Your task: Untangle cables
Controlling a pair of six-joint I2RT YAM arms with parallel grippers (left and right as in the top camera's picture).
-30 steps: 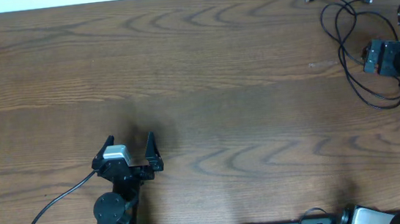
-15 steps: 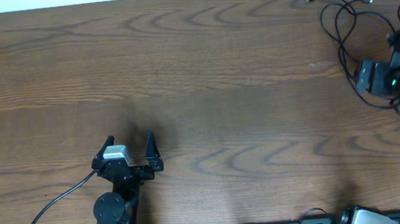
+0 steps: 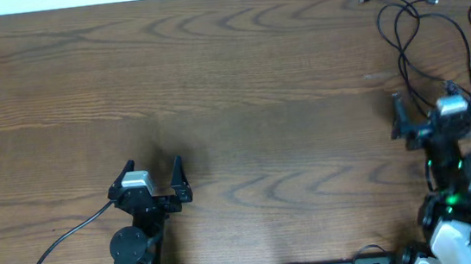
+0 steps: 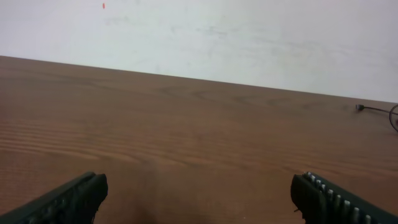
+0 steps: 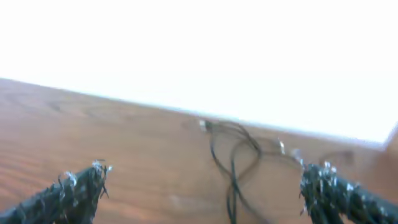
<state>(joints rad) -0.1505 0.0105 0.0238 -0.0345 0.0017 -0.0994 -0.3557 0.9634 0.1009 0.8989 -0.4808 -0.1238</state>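
overhead, the left gripper (image 3: pixel 151 168) is seen spread wide and empty, held well above the table (image 3: pixel 256 78). the right gripper (image 3: pixel 424 103) is likewise spread, nothing held, just short of the cables (image 3: pixel 400 25) looped at the far right corner. the right gripper's retreat is judged in hand; next, it must come to rest, empty, near the front edge. no containers are seen.

Dark brown table (image 3: pixel 256 78) with wavy wood grain all over, skinny black cables (image 3: pixel 401 57), plain white wall (image 4: pixel 249 37).
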